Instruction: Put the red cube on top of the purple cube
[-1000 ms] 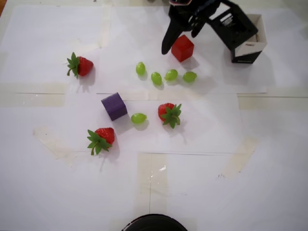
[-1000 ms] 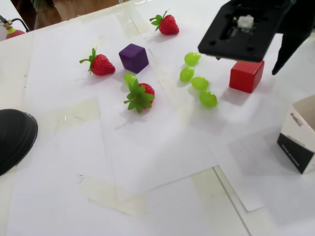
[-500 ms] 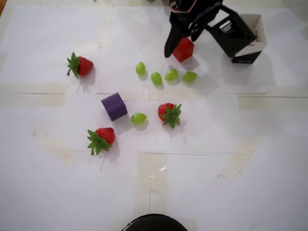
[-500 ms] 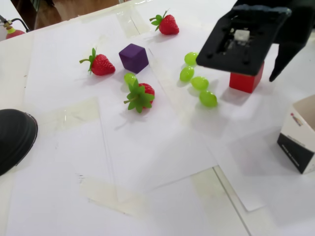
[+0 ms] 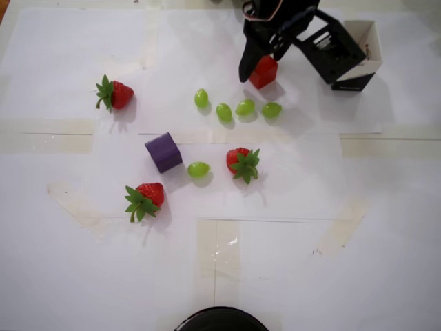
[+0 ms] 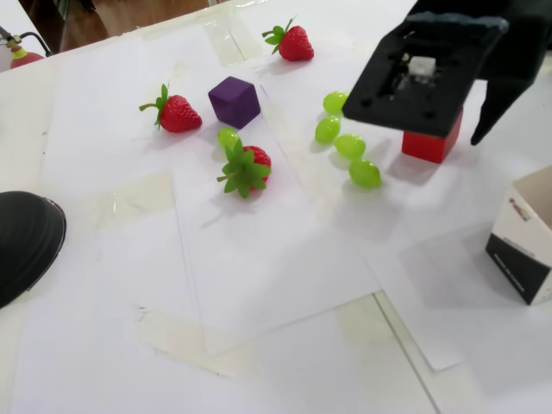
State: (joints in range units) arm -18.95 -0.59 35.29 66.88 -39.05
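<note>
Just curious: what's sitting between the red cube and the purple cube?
In the overhead view, green grapes lie between the red cube and the purple cube.

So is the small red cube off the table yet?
No. The small red cube sits on the white paper, with the black gripper open around it.

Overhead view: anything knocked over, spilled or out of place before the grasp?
Nothing stands out. The red cube sits flat under the end effector, and the purple cube rests flat and apart. The strawberries and grapes lie scattered but intact. The small box at the upper right looks undisturbed.
</note>
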